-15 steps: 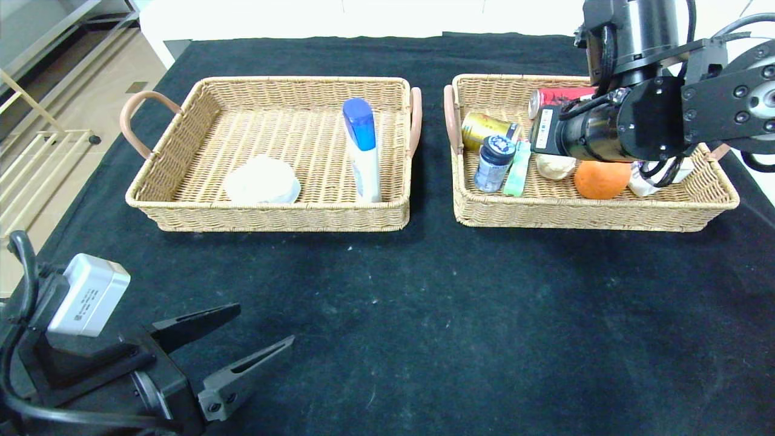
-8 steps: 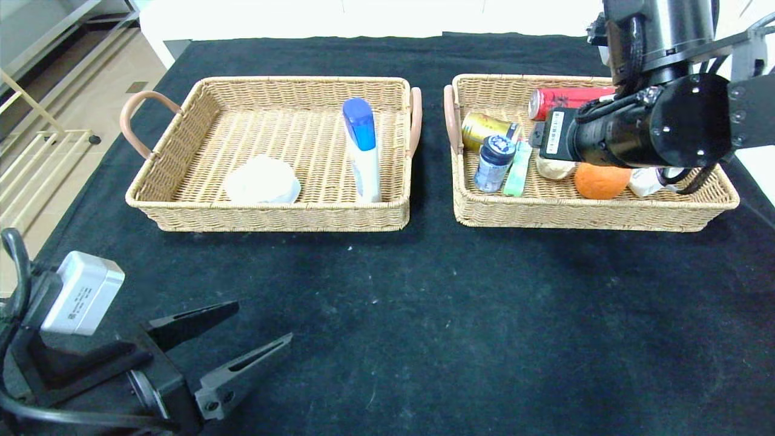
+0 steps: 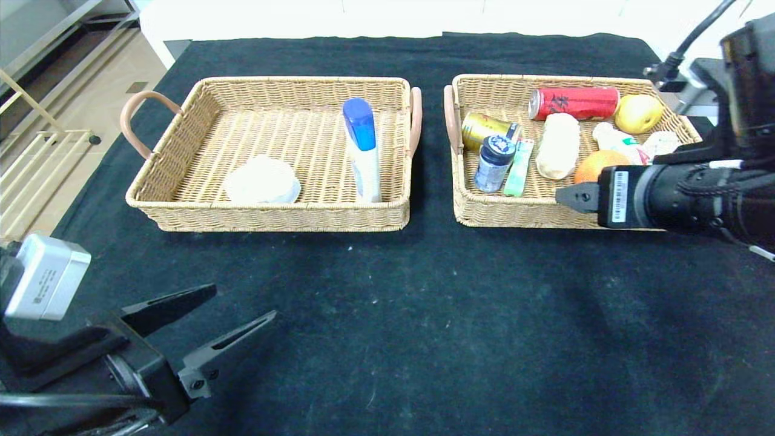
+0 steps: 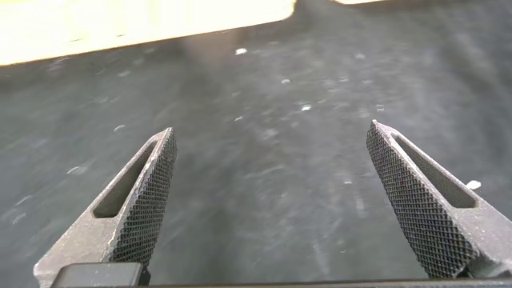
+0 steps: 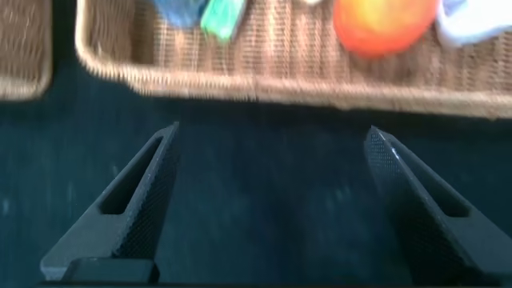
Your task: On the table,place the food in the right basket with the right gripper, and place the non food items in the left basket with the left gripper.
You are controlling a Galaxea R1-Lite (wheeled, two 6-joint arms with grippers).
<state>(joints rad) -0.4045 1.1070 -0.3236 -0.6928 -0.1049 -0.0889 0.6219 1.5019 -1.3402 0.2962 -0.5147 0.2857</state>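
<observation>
L gripper [image 3: 239, 315] spread, empty, moving over desk [image 3: 424, 315]. Left basket [image 3: 266, 215]: cloth wad [image 3: 261, 180] + blue-cap tube [image 3: 363, 148]. Right basket [image 3: 514, 212]: cans, orange [image 3: 590, 165], bread. R gripper [image 5: 268, 200] spread, empty. We see nothing loose; looks done.

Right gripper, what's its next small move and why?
Probably pull the right gripper back to rest: it is open and empty over bare cloth in front of the right basket, and no loose items show on the table.
</observation>
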